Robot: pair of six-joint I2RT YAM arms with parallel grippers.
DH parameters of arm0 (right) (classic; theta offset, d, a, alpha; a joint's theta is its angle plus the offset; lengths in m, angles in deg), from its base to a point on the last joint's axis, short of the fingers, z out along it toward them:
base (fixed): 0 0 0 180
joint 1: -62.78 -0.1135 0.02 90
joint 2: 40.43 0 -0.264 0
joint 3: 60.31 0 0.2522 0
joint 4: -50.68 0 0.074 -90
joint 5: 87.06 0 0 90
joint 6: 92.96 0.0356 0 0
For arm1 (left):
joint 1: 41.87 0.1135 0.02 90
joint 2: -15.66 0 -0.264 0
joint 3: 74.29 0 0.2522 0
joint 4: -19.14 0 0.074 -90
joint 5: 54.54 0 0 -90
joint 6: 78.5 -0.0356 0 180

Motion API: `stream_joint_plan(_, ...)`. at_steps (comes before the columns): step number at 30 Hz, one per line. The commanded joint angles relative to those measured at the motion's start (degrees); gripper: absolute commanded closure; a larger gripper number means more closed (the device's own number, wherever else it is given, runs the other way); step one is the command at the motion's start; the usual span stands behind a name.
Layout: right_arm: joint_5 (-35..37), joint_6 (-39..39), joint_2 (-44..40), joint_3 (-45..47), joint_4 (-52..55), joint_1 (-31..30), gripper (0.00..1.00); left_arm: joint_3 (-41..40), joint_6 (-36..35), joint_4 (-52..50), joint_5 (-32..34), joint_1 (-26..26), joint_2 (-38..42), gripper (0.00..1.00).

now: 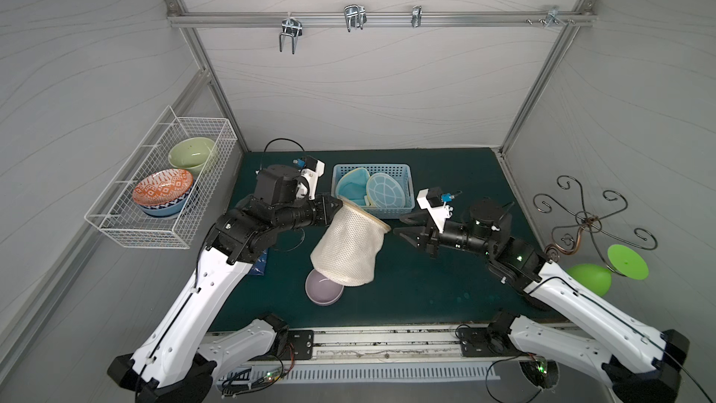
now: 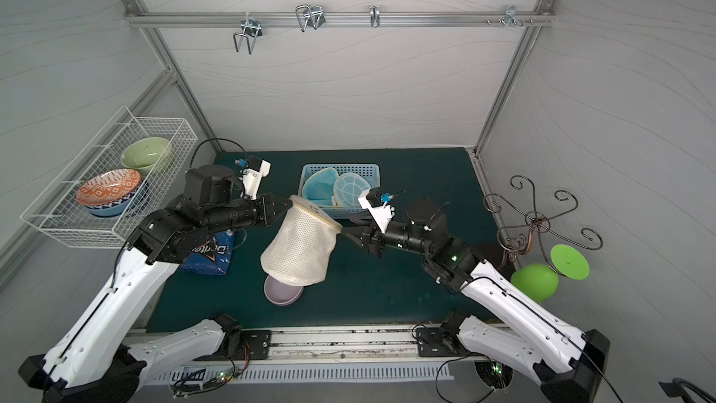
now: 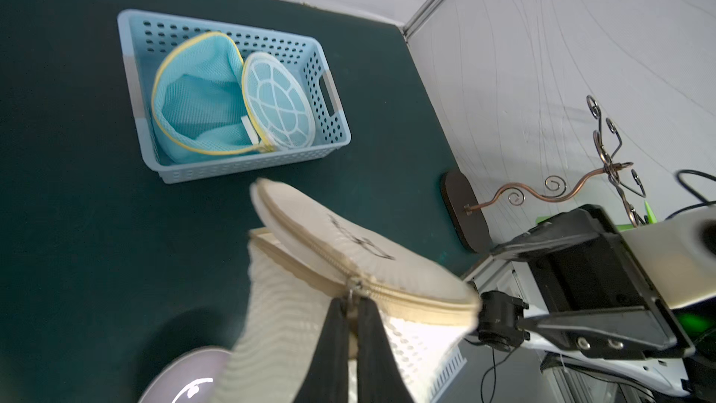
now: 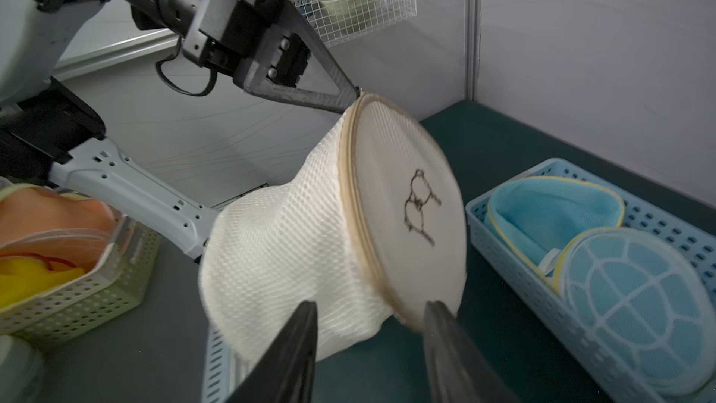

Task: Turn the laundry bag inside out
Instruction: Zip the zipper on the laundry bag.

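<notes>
Left fingers (image 4: pixel 329 89) pinch the cream laundry bag (image 4: pixel 286 234) by its rim; right fingers (image 4: pixel 296 343) stand parted just beside it

Both top views overlook the whole table (image 1: pixel 426 284); each wrist camera closely faces the laundry bag (image 4: pixel 279 246).

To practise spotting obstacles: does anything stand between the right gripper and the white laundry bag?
Nothing visible does. The open right gripper sits at the rim of the laundry bag, opposite the left gripper, which grips that rim.

laundry bag (image 1: pixel 348 250) | cream mesh, rnd lid | hangs tilted, lid uppermost
</notes>
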Motion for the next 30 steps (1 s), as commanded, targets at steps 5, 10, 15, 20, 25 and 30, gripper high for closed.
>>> stream_joint_plan(5,-1.05,-4.24,8.52,-10.05,4.15,-3.56,0.3,-0.79,2.61,2.89,4.38,-6.02,-0.28,1.0)
stream_joint_plan(10,3.38,-9.64,15.57,-15.12,5.55,-7.81,0.31,-1.7,2.4,3.9,3.59,-6.66,-0.52,1.0)
stream_joint_plan(15,5.29,-12.32,17.28,-17.14,6.44,-8.04,0.31,-1.82,1.99,3.37,2.7,-6.76,-0.1,1.0)
stream_joint_plan(20,7.19,-13.57,16.28,-16.92,6.51,-8.24,0.33,-2.15,2.25,3.97,1.06,-6.85,0.19,1.0)
stream_joint_plan(25,4.41,-15.62,18.01,-19.8,8.96,-8.24,0.31,-2.51,2.0,4.77,-0.81,-7.11,-0.47,1.0)
stream_joint_plan(30,1.38,-18.79,21.09,-23.47,14.18,-8.25,0.36,-2.16,1.64,4.11,-0.41,-7.37,-0.52,1.0)
